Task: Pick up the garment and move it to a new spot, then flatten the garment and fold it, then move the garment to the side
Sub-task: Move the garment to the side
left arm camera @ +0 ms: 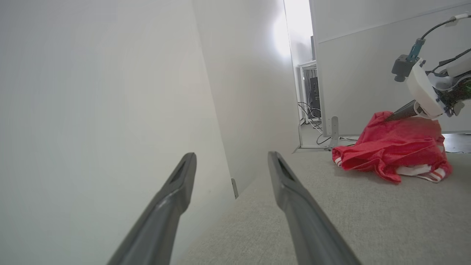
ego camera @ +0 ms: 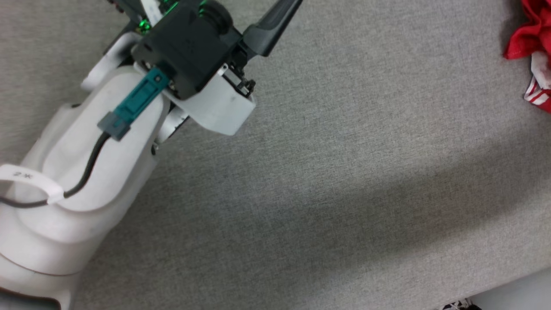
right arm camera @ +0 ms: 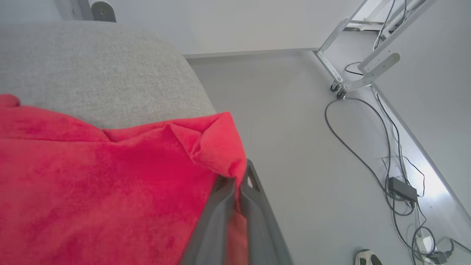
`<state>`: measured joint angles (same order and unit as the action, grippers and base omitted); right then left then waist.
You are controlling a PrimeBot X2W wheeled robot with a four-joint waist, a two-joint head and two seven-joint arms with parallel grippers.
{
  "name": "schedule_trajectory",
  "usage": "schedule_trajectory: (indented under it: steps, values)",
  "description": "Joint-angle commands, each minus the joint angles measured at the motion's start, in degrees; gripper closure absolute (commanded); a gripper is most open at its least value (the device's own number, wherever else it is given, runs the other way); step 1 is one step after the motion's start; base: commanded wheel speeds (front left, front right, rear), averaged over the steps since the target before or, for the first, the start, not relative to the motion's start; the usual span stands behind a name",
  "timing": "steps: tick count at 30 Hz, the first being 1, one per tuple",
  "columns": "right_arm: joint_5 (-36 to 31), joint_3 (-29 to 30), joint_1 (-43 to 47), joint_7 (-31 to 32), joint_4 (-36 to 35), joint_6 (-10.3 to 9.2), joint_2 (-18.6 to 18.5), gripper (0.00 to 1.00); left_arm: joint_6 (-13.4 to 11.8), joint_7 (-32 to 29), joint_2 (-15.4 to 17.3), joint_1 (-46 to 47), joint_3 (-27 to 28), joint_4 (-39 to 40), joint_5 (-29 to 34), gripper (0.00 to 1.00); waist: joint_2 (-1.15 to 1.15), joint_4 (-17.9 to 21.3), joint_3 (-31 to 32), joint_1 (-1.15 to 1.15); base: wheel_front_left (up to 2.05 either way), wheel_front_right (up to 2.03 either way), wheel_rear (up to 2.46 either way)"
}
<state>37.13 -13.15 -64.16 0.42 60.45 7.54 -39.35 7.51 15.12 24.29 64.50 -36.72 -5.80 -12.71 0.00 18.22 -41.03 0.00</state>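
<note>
Your right gripper (right arm camera: pixel 237 179) pinches the garment (right arm camera: pixel 110 184) at a fold, bulk leftward of it; your left gripper (left arm camera: pixel 230 158), spread empty, sits well apart.

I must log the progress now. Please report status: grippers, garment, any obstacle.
Left gripper open, empty. Right gripper shut on garment. Garment bunched on grey surface, not flattened. Surface edge close by.

Open grey surface (ego camera: pixel 344 172), garment (ego camera: pixel 527 41) heaped far right
</note>
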Motion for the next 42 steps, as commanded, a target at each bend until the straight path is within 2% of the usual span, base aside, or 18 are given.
schedule_trajectory:
  steps: [1,11,12,13,14,20,26,33,38,42]
  values:
    - [-0.4,-0.3,-1.1,-0.8,1.0,-0.11,0.7,1.00,-0.1,0.0,0.4,0.7,-0.2,-0.1,-0.3,0.00,0.00,1.0,-1.5,0.00,0.00,0.00,0.00]
    - [-3.1,-3.2,-4.9,-9.9,8.1,-0.11,1.9,1.00,-0.1,0.0,0.9,-0.5,1.2,0.2,-0.6,0.00,0.00,-0.3,-1.8,0.00,0.00,0.00,0.00]
    - [-3.6,-3.7,-4.9,-10.5,8.6,-0.11,2.1,0.80,-0.1,0.0,0.8,-0.9,1.6,0.3,-0.5,0.00,0.00,-0.5,-1.6,0.00,0.00,0.00,0.00]
    - [-3.7,-3.8,-5.2,-11.3,9.0,-0.11,2.3,0.20,-0.1,0.0,0.5,-1.5,2.0,0.5,-0.5,0.00,0.00,-0.7,-1.2,0.00,0.00,0.00,0.00]
    - [-3.8,-3.9,-5.4,-12.0,9.3,-0.11,2.5,0.00,-0.1,0.0,0.3,-2.2,2.6,0.5,-0.4,0.00,0.00,-1.0,-0.7,0.00,0.00,0.00,0.00]
    - [-4.9,-6.6,-3.1,-14.1,9.5,-0.11,3.5,0.00,-0.7,0.0,-1.6,-9.7,7.5,1.1,-0.3,0.00,0.00,-3.2,3.8,0.00,0.00,0.00,0.00]
    - [-3.6,-11.1,2.2,-14.2,6.6,-0.11,4.8,0.00,-1.0,0.0,-4.4,-21.0,13.1,3.0,1.3,0.00,0.00,-7.2,10.7,0.00,0.00,0.00,0.00]
    - [0.9,-15.5,10.6,-15.0,-0.1,-0.11,6.0,0.00,-0.7,0.0,-8.4,-35.0,20.7,3.5,1.4,0.00,0.00,-13.0,19.3,0.00,0.00,0.00,0.00]
    - [3.3,-16.5,15.7,-15.5,-3.9,-0.11,6.5,0.00,-0.5,0.0,-10.8,-42.3,24.7,3.2,1.0,0.00,0.00,-16.2,24.5,0.00,0.00,0.00,0.00]
    - [2.7,-15.2,20.7,-15.6,-9.0,-0.11,7.6,0.00,-0.1,0.0,-12.8,-49.1,28.2,1.2,0.3,0.00,0.00,-18.4,29.7,0.00,0.00,0.00,0.00]
